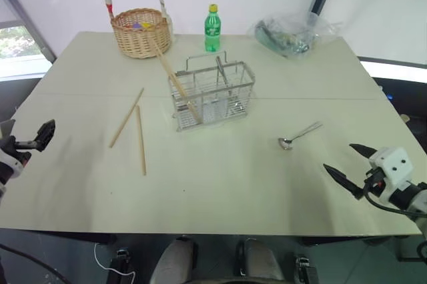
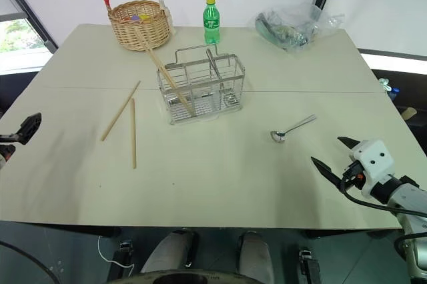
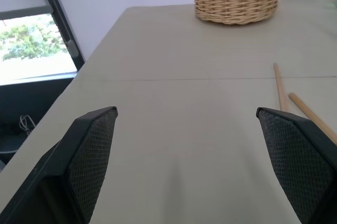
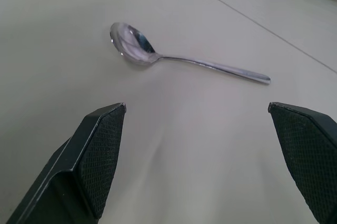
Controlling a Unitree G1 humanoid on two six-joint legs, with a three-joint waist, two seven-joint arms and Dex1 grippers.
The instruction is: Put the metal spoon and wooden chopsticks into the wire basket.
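Nearest, at the front right corner of the desk [image 1: 220, 197], the right pincer [image 1: 347, 163] is held with its two fingers spread wide and nothing between them. The metal spoon [image 1: 298, 135] is found just ahead of it and slightly toward the middle of the desk, lying flat, bowl toward the robot and handle running away to the right. In the right wrist view the spoon is seen crosswise to the open fingers, so a grip across the thin handle is judged to need a turn of the wrist and a short reach forward and down. This arm is clearly the nearer one for the spoon.

At the left edge the left pincer [image 1: 41, 136] is likewise spread open and empty. Two wooden chopsticks [image 1: 133, 131] are laid ahead and inward of it, long axes running away from the robot, their far ends nearly meeting.

Farther back the wire basket [image 1: 213, 94] is seen, with two more chopsticks [image 1: 175, 79] already leaning in it.

What else sits among its wires cannot be made out.
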